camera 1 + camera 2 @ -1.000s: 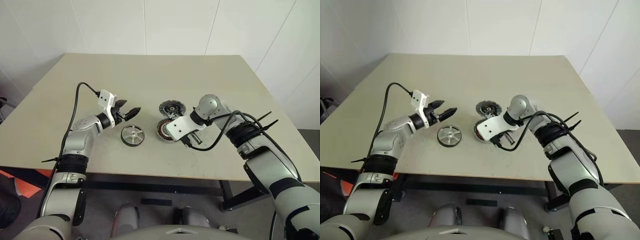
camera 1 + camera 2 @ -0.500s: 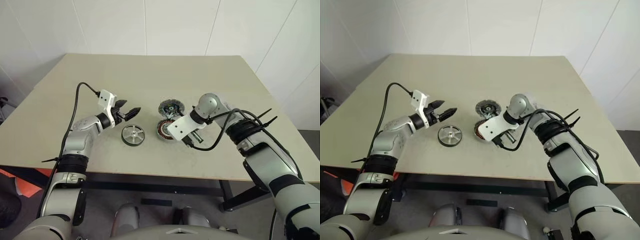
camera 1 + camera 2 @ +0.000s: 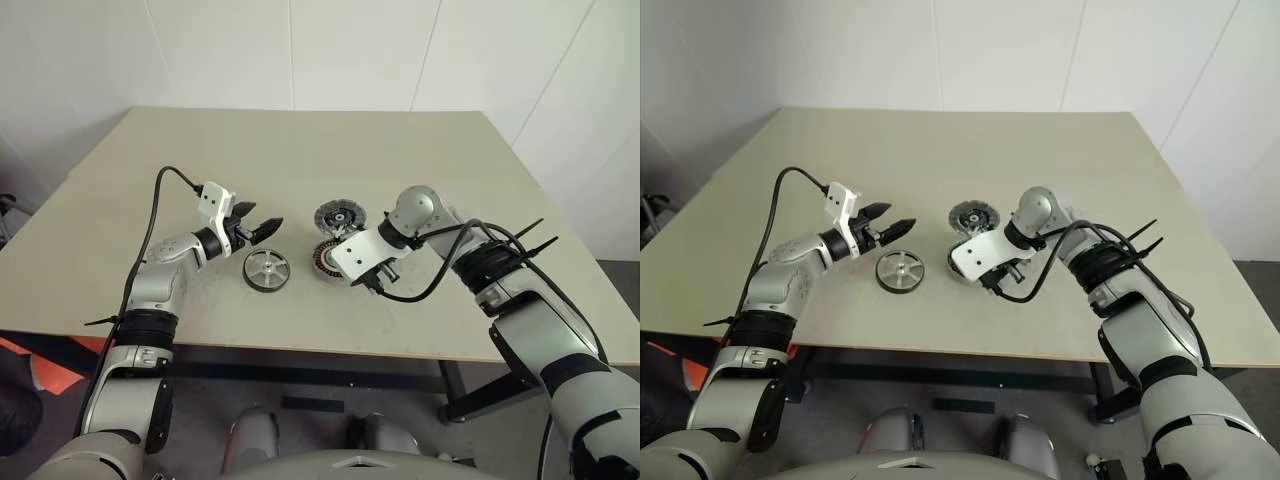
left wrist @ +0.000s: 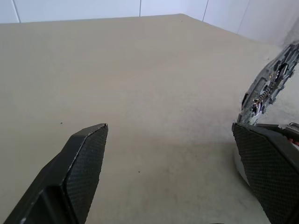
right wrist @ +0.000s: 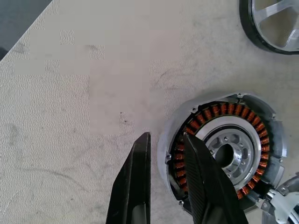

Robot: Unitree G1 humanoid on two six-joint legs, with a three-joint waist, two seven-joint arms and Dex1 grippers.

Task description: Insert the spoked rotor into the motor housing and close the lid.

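Here the motor housing [image 5: 224, 151] lies flat on the table [image 3: 300, 150], copper windings up. The spoked rotor [image 3: 266, 270] rests just left of it, apart; the lid [image 3: 339, 216] sits just behind it. Over the housing's rim the right gripper [image 5: 166, 154] straddles the edge, fingers slightly parted, gripping nothing. Left of the housing, above the rotor, the left gripper [image 3: 262, 227] hovers wide open, empty.
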